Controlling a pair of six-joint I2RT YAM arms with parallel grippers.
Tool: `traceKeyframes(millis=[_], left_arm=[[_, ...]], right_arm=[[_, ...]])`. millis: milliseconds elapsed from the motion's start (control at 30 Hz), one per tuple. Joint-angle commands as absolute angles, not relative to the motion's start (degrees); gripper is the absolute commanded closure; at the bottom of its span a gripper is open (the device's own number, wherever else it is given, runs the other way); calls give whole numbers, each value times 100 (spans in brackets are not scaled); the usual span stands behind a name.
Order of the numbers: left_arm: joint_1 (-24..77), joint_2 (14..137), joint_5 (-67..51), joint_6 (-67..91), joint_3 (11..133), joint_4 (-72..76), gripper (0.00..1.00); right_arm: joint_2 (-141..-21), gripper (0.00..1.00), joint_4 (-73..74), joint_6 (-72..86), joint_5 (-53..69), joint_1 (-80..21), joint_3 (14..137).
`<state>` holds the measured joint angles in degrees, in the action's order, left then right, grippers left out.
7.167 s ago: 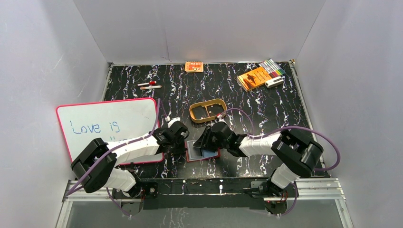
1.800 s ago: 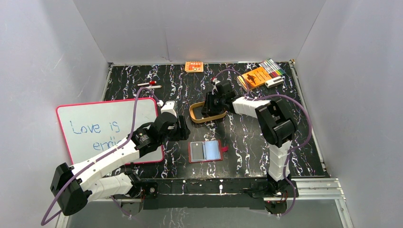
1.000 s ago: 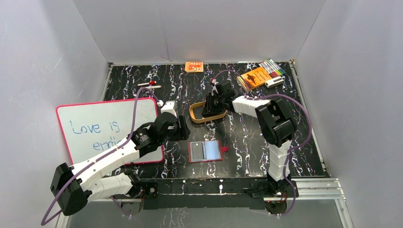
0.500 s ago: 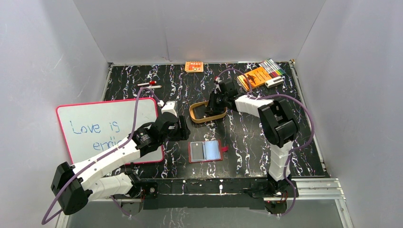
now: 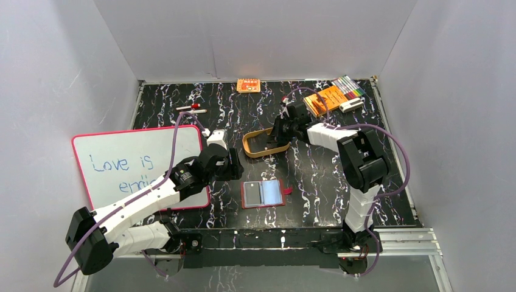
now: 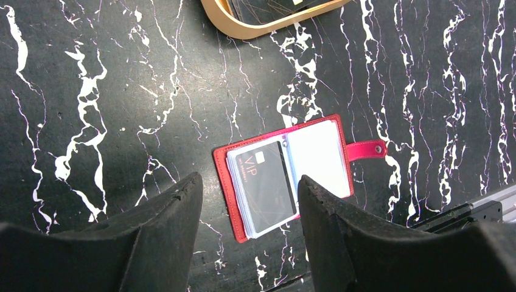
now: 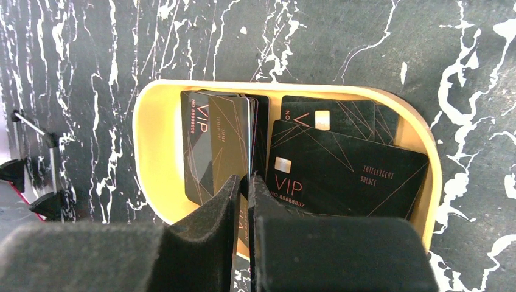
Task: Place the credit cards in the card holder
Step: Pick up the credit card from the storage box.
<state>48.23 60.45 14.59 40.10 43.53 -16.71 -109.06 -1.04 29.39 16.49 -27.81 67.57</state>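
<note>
The card holder (image 5: 263, 193) lies open near the table's front, red with a snap tab; a dark VIP credit card (image 6: 268, 182) sits in its left pocket. My left gripper (image 6: 249, 181) hovers open above it, holding nothing. Several dark credit cards (image 7: 347, 170) lie in the tan oval tray (image 7: 146, 140). My right gripper (image 7: 243, 182) reaches into the tray (image 5: 255, 151) and is shut on one dark card (image 7: 234, 140), which stands on edge between the fingers.
A whiteboard (image 5: 140, 164) lies under the left arm. An orange packet (image 5: 248, 85) sits at the back wall; an orange booklet (image 5: 325, 99) and markers (image 5: 350, 87) at the back right; two pens (image 5: 191, 109) at the back left.
My right gripper has moved across to the tray and closed onto a card in it. The left gripper has risen and opened; the card holder has not moved.
</note>
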Motion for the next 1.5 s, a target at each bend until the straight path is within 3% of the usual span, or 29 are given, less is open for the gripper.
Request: traceKeyframes(millis=[0, 167, 667, 1133, 1367, 1467], left_arm=[[4856, 6003, 1600, 4016, 4335, -1635, 43], [4857, 5977, 1591, 4047, 4324, -1628, 43], [4859, 5808, 1633, 4108, 4332, -1723, 43], [4853, 5438, 1839, 4368, 4541, -2001, 44], [4856, 5415, 1794, 4496, 4564, -2002, 44], [4856, 5443, 1748, 4509, 4595, -2003, 44]], right_arm=[[-10575, 96, -231, 2937, 1691, -2728, 6668], [-10418, 100, -261, 2987, 1779, -2727, 6603], [-9732, 100, -347, 3989, 2147, -2691, 6393], [-7990, 100, -528, 8341, 1615, -2449, 5596], [-7446, 100, -119, 8596, 1179, -2470, 5723], [-7347, 100, -74, 8017, 1171, -2465, 5810]])
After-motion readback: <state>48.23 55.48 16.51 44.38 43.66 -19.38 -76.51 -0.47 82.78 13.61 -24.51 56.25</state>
